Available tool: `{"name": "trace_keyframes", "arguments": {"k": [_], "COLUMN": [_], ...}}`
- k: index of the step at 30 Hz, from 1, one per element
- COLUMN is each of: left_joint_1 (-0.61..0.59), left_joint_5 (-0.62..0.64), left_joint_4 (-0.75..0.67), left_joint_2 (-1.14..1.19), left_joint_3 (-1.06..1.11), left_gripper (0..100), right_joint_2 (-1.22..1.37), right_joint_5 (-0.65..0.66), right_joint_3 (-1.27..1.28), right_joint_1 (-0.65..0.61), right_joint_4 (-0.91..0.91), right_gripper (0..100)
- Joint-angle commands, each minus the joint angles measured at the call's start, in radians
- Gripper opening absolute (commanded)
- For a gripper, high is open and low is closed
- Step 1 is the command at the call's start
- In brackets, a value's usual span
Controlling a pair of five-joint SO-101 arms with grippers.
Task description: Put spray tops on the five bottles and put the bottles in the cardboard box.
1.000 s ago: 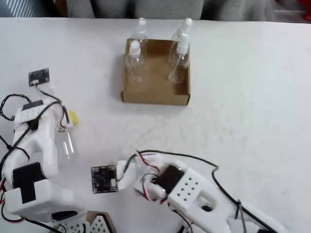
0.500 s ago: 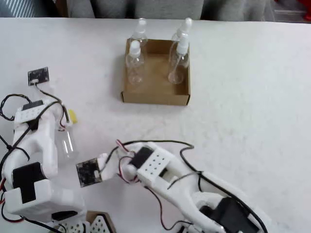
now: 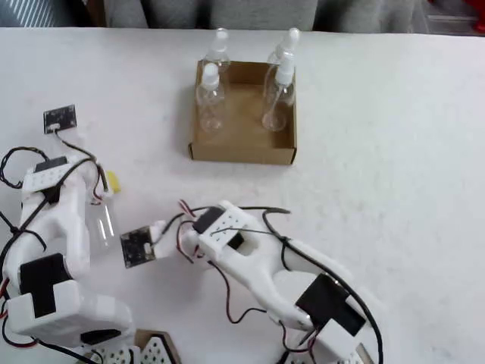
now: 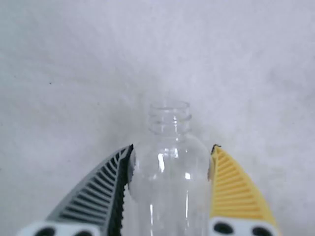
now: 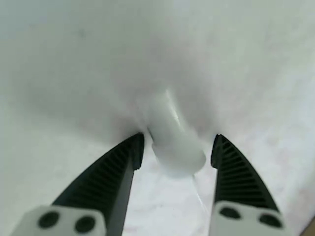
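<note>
1. Between the ribbed fingers of the left gripper (image 4: 172, 147), one grey and one yellow, sits a clear plastic bottle (image 4: 170, 182) with a bare, threaded neck and no top on it. The gripper is clenched on the bottle's shoulders, a finger pressed to each side, and the neck sticks out past the fingertips.
2. Beyond those fingertips lies the white table (image 3: 394, 189).
3. Between the two black ribbed fingers of the right gripper (image 5: 179, 138) is a white plastic spray top (image 5: 174, 142). The gripper is open around it close to the fingertips, not yet grasping it. The top's rounded body reaches forward past the tips, and a thin clear tube trails back from it toward the wrist.
4. In the high view the right gripper's end is near the left gripper and its bottle, just to the side of them and not touching.
5. Well apart from both grippers, across the table, stands a brown cardboard box (image 3: 242, 155), open on top.
6. Four clear bottles (image 3: 208, 98) with white spray tops stand upright there. Two are inside the box, one toward each side wall. The other two rise at the wall farthest from the grippers, and whether they stand inside it or just behind it cannot be told.
</note>
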Motion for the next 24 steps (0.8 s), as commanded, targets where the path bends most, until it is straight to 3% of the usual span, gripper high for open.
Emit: {"name": "trace_keyframes", "arguments": {"k": [1,3,7,9,14,16,24], "left_joint_1": [-0.005,-0.005,-0.005,-0.005,-0.005,-0.005,-0.007], "left_joint_5": [0.003,0.003,0.003,0.003,0.003,0.003,0.003], "left_joint_4": [-0.028,-0.028,-0.028,-0.028,-0.028,-0.028,-0.028], "left_joint_2": [-0.016,-0.016,-0.016,-0.016,-0.016,-0.016,-0.016], "left_joint_3": [-0.044,-0.044,-0.044,-0.044,-0.043,-0.043,-0.043], "left_gripper": [10,10,10,10,10,10,10], "right_joint_2": [0.016,0.021,0.021,0.021,0.004,-0.039,-0.309], "right_joint_5": [0.008,0.008,0.006,0.003,-0.006,-0.083,-0.611], "right_joint_3": [-0.06,-0.061,-0.061,-0.061,-0.068,-0.066,-0.058], "right_joint_1": [0.013,0.015,0.015,0.019,0.071,0.108,0.315], "right_joint_4": [-0.016,-0.016,-0.018,-0.018,-0.012,-0.01,0.058], "right_gripper": [19.2,16.1,0.5,4.1,1.7,1.5,1.5]}}
